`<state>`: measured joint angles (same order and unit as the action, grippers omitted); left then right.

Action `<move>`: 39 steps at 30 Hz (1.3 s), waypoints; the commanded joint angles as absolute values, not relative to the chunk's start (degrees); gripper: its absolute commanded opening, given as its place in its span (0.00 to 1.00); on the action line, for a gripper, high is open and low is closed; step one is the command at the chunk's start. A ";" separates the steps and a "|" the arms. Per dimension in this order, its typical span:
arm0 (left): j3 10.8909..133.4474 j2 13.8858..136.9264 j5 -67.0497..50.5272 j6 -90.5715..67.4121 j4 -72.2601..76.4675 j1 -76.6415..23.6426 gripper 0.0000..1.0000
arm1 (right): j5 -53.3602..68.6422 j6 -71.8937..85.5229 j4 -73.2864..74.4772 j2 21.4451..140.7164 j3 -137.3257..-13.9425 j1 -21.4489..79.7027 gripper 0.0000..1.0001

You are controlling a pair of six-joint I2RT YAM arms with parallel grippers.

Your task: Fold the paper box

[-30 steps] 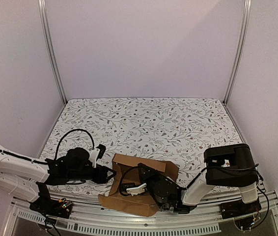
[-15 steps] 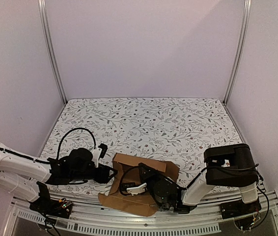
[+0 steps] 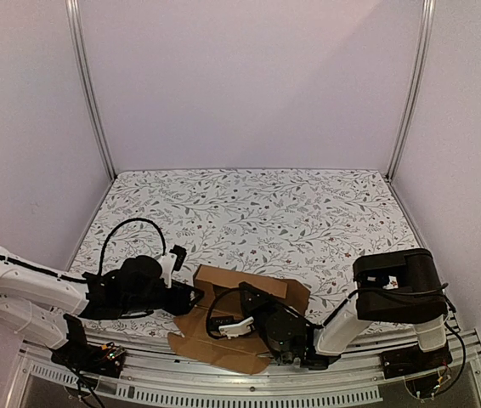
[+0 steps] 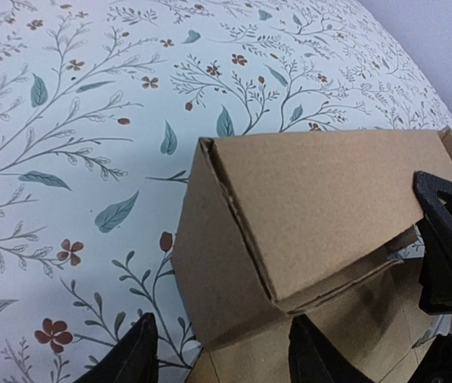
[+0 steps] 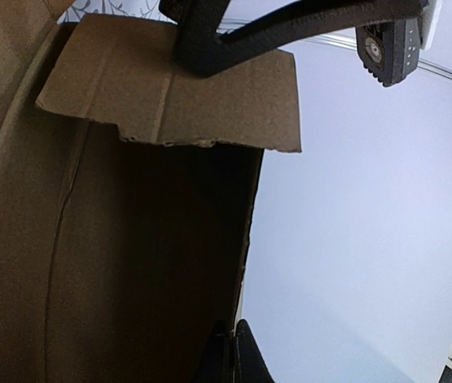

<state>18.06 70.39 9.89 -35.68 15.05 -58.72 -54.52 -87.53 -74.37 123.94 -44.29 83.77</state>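
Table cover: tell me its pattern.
White, printed with grey-green leafy vines and small reddish flowers. The table cover shows best in the left wrist view.

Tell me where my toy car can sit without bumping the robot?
The far half of the flowery table, up to the back wall, is bare, also right of the paper box. The near middle is crowded: left gripper and right gripper meet at the box.

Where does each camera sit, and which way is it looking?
Top: high behind the robot, looking down over the table; left arm and right arm show.
Left wrist: on the left arm, low, facing the box's folded corner; two fingers show.
Right wrist: on the right arm, looking up the box's wall; pinched fingers show.
Shared: every view catches the box.
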 commanded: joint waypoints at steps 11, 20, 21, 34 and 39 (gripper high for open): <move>19.31 70.82 14.18 -33.08 13.49 -60.94 0.54 | -53.17 -87.31 -65.94 120.25 -44.84 84.68 0.00; 21.37 73.43 15.49 -31.46 14.49 -61.94 0.55 | -53.83 -83.79 -57.11 115.94 -46.97 84.91 0.00; 21.56 73.59 15.66 -31.39 14.47 -61.96 0.55 | -53.83 -83.35 -56.20 115.45 -47.29 84.90 0.00; 22.33 75.74 18.09 -30.01 16.50 -62.69 0.55 | -53.95 -71.33 -36.63 109.82 -50.42 84.84 0.00; 23.31 76.79 18.34 -29.49 17.88 -62.80 0.55 | -53.57 -68.91 -32.81 108.59 -50.80 84.88 0.00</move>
<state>21.65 75.81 17.10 -30.76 15.40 -61.78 -54.22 -72.58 -38.72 110.59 -49.67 84.38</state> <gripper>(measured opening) 0.548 0.005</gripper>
